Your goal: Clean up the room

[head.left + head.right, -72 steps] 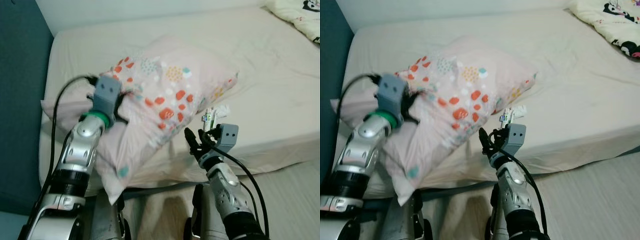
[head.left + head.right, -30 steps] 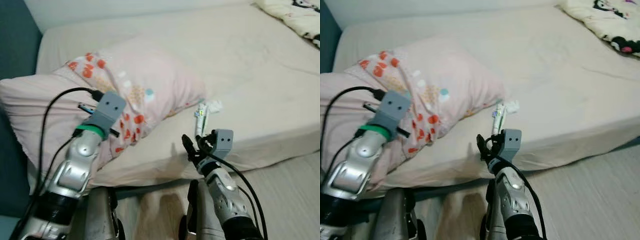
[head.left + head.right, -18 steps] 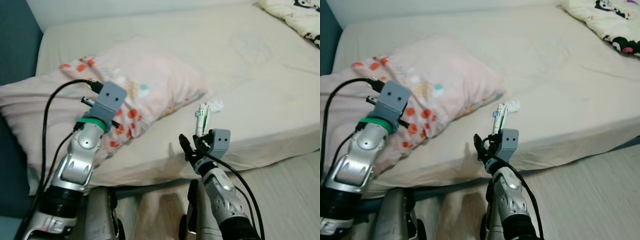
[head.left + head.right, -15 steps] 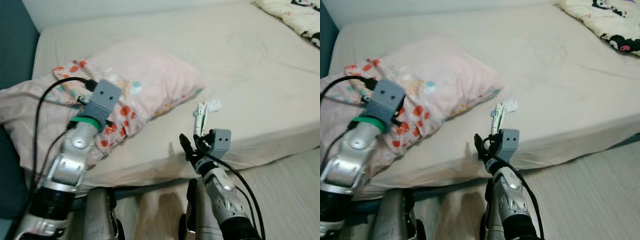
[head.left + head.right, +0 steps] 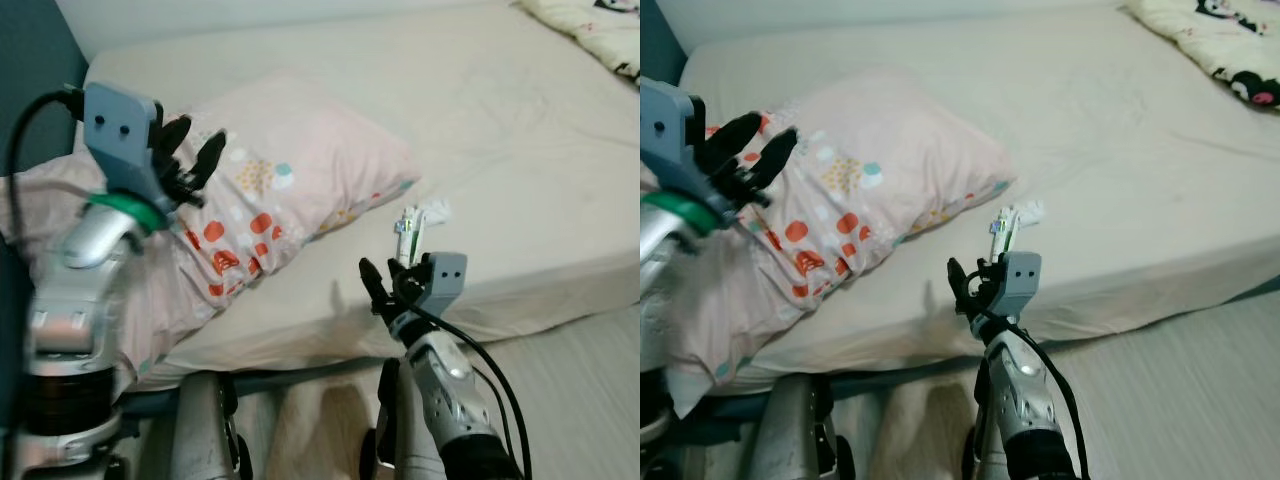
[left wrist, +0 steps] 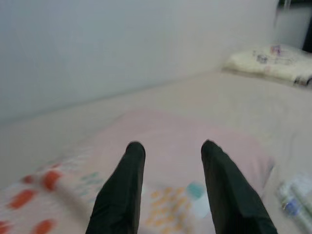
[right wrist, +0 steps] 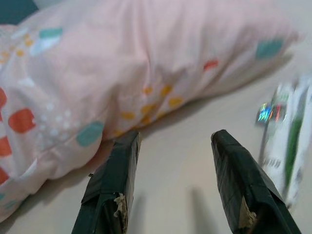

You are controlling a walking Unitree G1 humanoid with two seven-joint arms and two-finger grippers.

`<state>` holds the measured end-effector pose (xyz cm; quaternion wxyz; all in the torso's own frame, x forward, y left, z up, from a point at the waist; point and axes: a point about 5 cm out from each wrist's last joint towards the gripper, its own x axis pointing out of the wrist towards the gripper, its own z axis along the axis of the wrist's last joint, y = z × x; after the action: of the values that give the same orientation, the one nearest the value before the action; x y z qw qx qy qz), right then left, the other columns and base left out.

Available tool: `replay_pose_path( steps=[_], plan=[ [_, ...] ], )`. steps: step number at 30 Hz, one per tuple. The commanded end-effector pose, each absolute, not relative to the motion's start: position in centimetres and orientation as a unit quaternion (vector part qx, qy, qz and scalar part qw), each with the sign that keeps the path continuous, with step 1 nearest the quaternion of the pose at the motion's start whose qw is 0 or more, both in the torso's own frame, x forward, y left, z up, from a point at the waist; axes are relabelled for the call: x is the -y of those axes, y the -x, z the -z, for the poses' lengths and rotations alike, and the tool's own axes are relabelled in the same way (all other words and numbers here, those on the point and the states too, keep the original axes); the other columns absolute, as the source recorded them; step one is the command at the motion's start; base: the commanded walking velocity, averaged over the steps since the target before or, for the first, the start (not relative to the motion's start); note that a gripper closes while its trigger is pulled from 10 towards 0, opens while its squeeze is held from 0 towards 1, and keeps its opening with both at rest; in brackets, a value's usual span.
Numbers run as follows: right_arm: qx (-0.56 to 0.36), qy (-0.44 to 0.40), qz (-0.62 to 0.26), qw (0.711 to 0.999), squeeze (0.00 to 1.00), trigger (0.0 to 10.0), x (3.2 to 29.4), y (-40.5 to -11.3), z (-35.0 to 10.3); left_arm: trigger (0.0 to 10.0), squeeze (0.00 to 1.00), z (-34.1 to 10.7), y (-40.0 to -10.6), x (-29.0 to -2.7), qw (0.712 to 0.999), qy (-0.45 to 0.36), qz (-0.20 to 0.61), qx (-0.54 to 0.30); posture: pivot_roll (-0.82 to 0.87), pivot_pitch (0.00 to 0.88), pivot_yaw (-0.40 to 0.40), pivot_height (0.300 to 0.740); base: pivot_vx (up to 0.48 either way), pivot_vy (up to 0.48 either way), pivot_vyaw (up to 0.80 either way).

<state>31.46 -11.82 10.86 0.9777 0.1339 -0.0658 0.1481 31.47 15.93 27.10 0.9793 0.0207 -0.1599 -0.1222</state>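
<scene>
A pink pillow [image 5: 300, 165] with coloured dots lies flat on the left part of the bed [image 5: 520, 130]. My left gripper [image 5: 193, 148] is open and raised just above the pillow's left end, with nothing between its fingers; the left wrist view looks over the pillow [image 6: 165, 131] past the same gripper [image 6: 173, 146]. My right gripper [image 5: 385, 285] is open at the bed's front edge, holding nothing. A small white and green packet [image 5: 408, 226] lies on the sheet just beyond it, next to a crumpled white bit [image 5: 436, 209]. The right wrist view has the packet [image 7: 285, 141] to one side.
A cream blanket with a cartoon print [image 5: 1210, 35] sits at the bed's far right corner. A dark teal wall [image 5: 30, 60] borders the bed on the left. Pale wooden floor [image 5: 590, 400] runs along the bed's front edge at the right.
The pillow, held up 2.4 s ago, was lowered and now rests on the bed. My left gripper has let go of it, opened and risen above it. The right arm has barely moved.
</scene>
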Motion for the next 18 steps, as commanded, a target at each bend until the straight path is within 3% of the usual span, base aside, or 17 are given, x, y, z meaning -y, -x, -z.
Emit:
replay_pose_path(
  steps=[1,18],
  plan=[
    [0.069,-0.124,-0.129,0.981,0.00,10.0,12.3,-31.4,-10.8,10.0,0.00,-25.3,-32.2,-15.4,0.988,0.003,0.095,0.122,0.05,0.148,0.038,0.570,0.000,0.000,0.00],
    [0.060,-0.122,-0.127,0.983,0.00,10.0,12.5,-31.6,-10.7,10.0,0.00,-23.3,-33.4,-14.9,0.993,0.043,0.080,0.081,0.05,0.134,0.037,0.635,0.000,0.000,0.00]
  ],
)
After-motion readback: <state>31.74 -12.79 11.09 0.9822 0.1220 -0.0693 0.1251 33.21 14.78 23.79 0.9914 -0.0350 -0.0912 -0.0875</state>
